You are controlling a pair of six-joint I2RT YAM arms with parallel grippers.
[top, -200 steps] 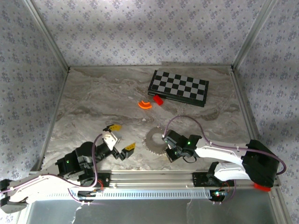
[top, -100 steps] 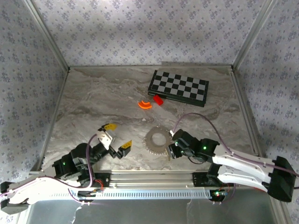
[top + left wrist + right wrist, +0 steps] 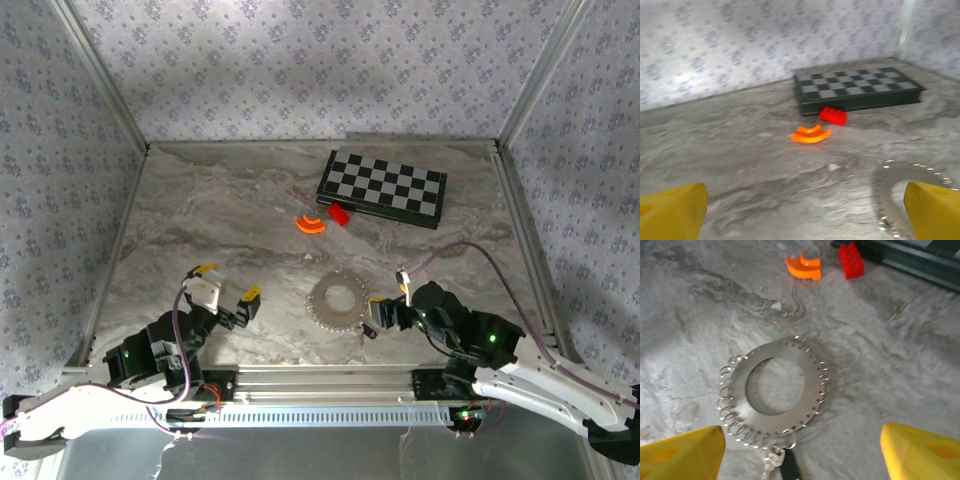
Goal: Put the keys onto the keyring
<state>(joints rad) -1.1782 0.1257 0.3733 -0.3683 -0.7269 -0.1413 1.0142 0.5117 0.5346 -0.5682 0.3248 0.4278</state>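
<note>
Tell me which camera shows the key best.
Right wrist: the key lies close up at the frame's bottom edge, silvery head and blade distinct, by the ring's near rim. Top external gives it as a tiny speck beside the ring. Left wrist catches the ring's arc.

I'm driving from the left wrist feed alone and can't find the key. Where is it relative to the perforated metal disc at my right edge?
Observer: The key lies at the near edge of the disc, on the side toward the arm bases.
Operator: Is it on a ring yet?
Observer: In the right wrist view it touches a small wire loop on the disc's rim. I cannot tell whether it is threaded.
Operator: Is the right gripper holding anything?
Observer: No. The right gripper is open, its jaws spread wide, and its own camera shows the key between them.
</note>
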